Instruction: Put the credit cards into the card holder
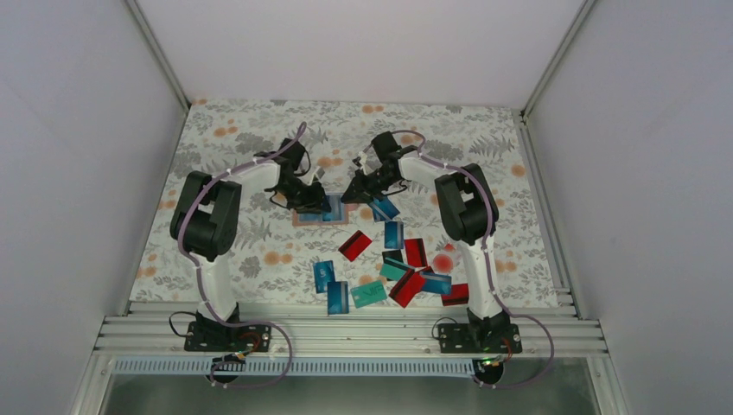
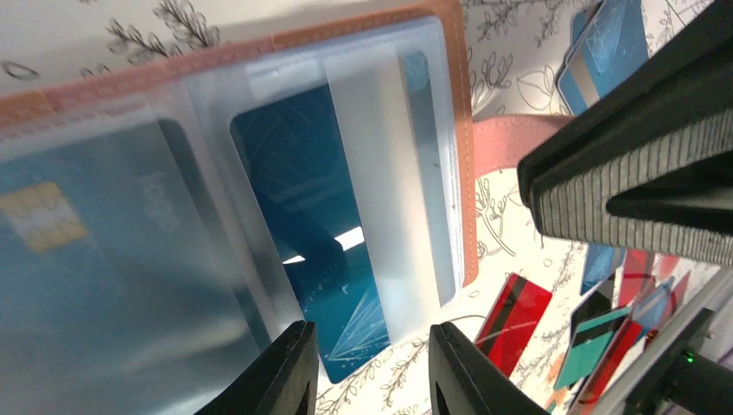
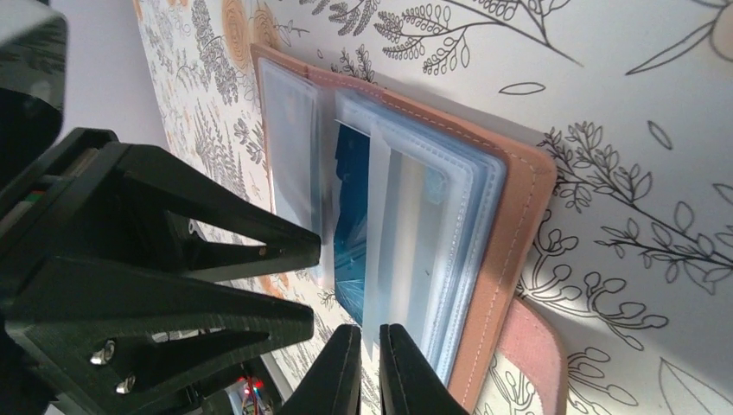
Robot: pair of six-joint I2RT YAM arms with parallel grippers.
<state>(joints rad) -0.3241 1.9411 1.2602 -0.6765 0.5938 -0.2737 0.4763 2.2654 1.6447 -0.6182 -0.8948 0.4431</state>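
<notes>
As for writing, one faint pale word is seen on the chip card [image 2: 95, 242] behind clear plastic, too blurred to be read. Pale marks on the loose cards [image 1: 393, 233] are too small to be made out. The card holder [image 3: 523, 207] is laid open on the tablecloth [image 1: 449, 138] between both grippers, its pink strap [image 2: 510, 138] stuck out sideways. A blue card [image 2: 298, 190] is seated partway in the holder, one end poking out. The left gripper [image 2: 370, 346] is held part open, jaws astride that card end, nothing clamped. The right gripper [image 3: 370, 333] is almost closed. A clear sleeve leaf [image 3: 376, 225] is run into the slit between its jaws, but a grip cannot be told. The loose cards, blue, teal and red, are scattered on the near side of the holder, toward the right arm. The cloth is printed white with grey leaves and orange flowers. Plain white walls [image 1: 346, 43] are set around, and a metal rail [image 1: 346, 333] is fixed at the near edge.
</notes>
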